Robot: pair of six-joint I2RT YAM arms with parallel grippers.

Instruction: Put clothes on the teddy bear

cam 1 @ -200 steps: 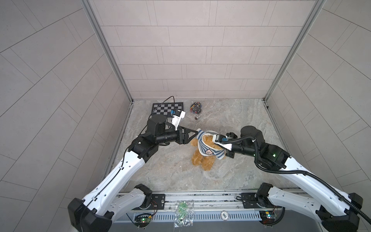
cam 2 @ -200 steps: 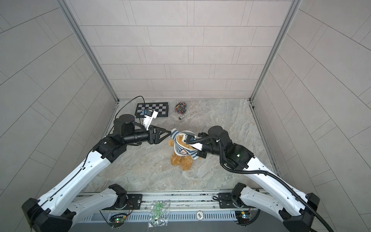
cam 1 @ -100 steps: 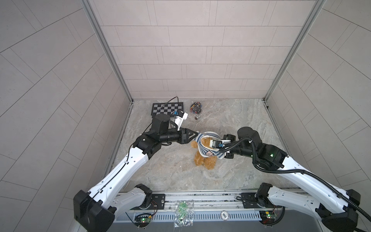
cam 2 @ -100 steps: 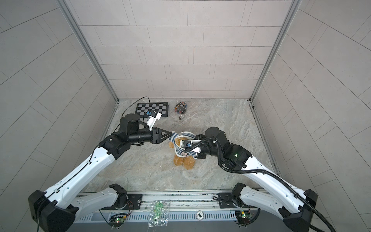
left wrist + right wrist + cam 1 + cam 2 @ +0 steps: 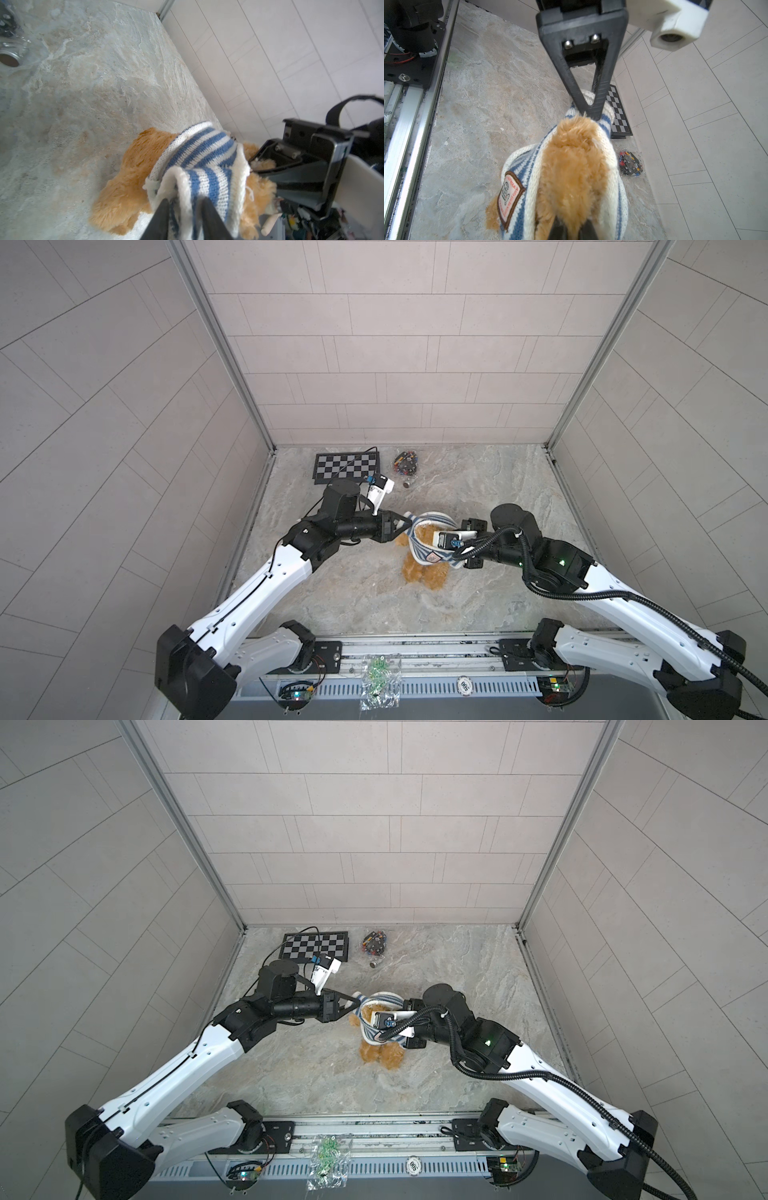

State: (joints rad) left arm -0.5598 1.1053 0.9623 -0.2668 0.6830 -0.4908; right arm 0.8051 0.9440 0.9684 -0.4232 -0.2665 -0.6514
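left wrist view: left jaws pinch striped shirt (image 5: 199,145) on teddy bear (image 5: 128,176); right jaws pinch the bear's fur.

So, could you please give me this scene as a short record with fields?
teddy bear: lying on the marble table, legs bare
striped shirt: stretched around the bear's upper part, not pulled down
left claw: shut on the shirt's edge
right claw: shut at the shirt's opposite side; it grips the bear's fur
back of table: checkerboard, bag of small parts
stage: dressing under way
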